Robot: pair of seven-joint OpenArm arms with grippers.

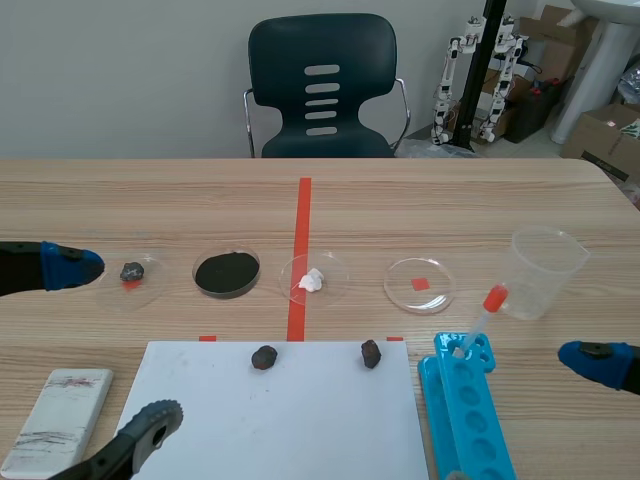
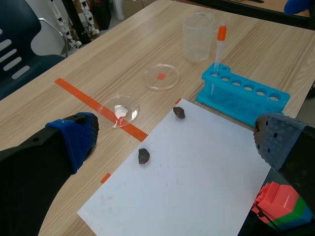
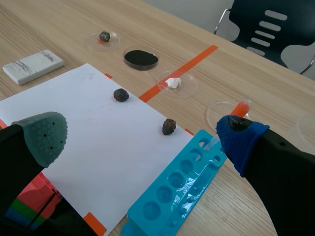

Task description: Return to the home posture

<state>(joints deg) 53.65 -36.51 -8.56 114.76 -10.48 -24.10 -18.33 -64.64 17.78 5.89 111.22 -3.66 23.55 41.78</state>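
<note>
My left gripper (image 1: pixel 70 266) hangs at the table's left edge beside a small dish holding a dark stone (image 1: pixel 132 271). In the left wrist view the left gripper (image 2: pixel 177 142) is open above the white sheet (image 2: pixel 187 182), nothing between its pads. My right gripper (image 1: pixel 597 361) is raised at the right edge, past the blue tube rack (image 1: pixel 465 410). The right wrist view shows the right gripper (image 3: pixel 142 137) open, its fingers wide apart over the sheet (image 3: pixel 93 128) and the rack (image 3: pixel 177 191), holding nothing.
Two dark stones (image 1: pixel 264 357) (image 1: pixel 371 352) lie on the sheet's far edge. Dishes of black powder (image 1: pixel 227 272), a white lump (image 1: pixel 312 280) and an empty one (image 1: pixel 420 284) line the middle. A beaker (image 1: pixel 545 272), a pipette (image 1: pixel 482 318), a white block (image 1: pixel 58 420).
</note>
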